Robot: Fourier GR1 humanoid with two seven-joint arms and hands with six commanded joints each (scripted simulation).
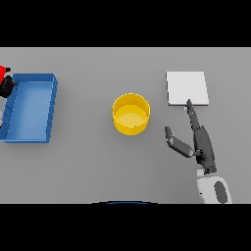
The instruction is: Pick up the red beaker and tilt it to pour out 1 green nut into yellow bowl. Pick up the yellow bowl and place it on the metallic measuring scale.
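The yellow bowl point(131, 113) stands upright near the table's middle; I cannot tell whether anything lies inside it. The metallic measuring scale point(187, 88), a flat pale square, lies to its right and farther back. My right hand point(202, 142) hovers right of the bowl and just in front of the scale, fingers straight, thumb spread toward the bowl, holding nothing. At the far left edge the red beaker point(4, 72) shows only partly, with my left hand point(7, 87) dark against it; how that hand grips is unclear.
A blue open tray point(51, 105) sits at the left, beside the beaker and left hand. Grey table surface lies between tray, bowl and scale.
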